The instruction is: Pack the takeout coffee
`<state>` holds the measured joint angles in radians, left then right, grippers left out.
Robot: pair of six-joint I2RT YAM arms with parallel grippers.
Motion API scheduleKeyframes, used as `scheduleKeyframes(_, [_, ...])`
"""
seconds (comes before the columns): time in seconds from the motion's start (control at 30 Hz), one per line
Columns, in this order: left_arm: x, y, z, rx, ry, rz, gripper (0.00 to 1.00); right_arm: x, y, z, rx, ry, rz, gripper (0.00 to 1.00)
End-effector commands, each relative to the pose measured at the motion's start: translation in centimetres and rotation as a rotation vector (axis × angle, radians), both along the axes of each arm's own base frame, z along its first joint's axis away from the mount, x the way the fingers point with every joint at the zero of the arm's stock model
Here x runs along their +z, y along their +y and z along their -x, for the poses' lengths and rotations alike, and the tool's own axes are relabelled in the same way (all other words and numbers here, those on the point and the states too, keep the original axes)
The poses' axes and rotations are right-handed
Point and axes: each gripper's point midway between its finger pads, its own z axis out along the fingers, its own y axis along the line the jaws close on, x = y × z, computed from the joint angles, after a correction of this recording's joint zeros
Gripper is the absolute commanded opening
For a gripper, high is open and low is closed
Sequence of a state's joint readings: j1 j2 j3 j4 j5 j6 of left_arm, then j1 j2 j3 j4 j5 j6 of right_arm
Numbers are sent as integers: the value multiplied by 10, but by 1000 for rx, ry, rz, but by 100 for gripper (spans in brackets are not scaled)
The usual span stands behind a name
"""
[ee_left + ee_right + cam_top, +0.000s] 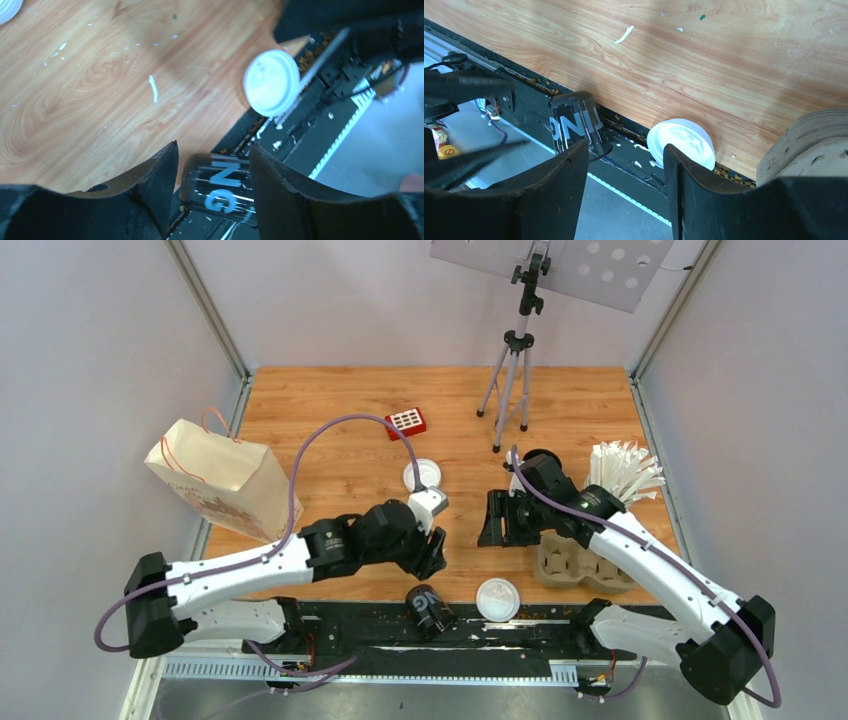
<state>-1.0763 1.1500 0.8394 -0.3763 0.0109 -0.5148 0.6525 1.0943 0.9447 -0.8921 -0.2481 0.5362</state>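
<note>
The left jaws are open and hold nothing. The right jaws are open too, with nothing between them. A black cup [428, 608] with pale letters lies on its side on the black strip [520, 638] at the near edge of the table [330, 410]. In the left wrist view the cup shows in the gap between the left jaws, a little way past their tips, and they do not touch it. In the right wrist view the same cup sits past the tip of the left-hand jaw, near but apart. A round white lid [497, 599] lies flat just beside the cup, at the edge of the wood. It is off to one side of the left jaws and just past the tip of the right-hand jaw of the right jaws. A grey-brown cup tray [580, 565] sits right beside the right jaws, on their outer side. Another round white lid [422, 475] is behind the left jaws, close to the wrist; I cannot tell if a cup is under it. A white cup of wrapped straws [625, 472] stands behind the right jaws, near the right arm [650, 550]. A paper bag [215, 480] lies well away from the left jaws, out past the left arm [240, 565].
</note>
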Motion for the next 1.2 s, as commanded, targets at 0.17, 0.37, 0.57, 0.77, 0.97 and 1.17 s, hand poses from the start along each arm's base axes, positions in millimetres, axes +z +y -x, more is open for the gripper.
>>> scheduleKeyframes(0.17, [17, 20, 51, -84, -293, -93, 65, 32, 5, -12, -11, -135, -76, 61])
scheduleKeyframes(0.37, [1, 16, 91, -164, -412, -265, 67, 36, 6, -11, -1, -147, -92, 68])
scheduleKeyframes(0.57, [-24, 21, 109, -196, -466, -414, 72, 33, 4, -8, 10, -143, -84, 71])
scheduleKeyframes(0.77, [-38, 22, 104, -176, -512, -479, 72, 33, 3, -9, 13, -151, -80, 71])
scheduleKeyframes(0.97, [-34, 25, 96, -141, -546, -451, 63, 34, 6, -9, 12, -150, -92, 71])
scheduleKeyframes(1.17, [-42, 26, 98, -149, -528, -424, 64, 30, 7, -9, 17, -143, -92, 71])
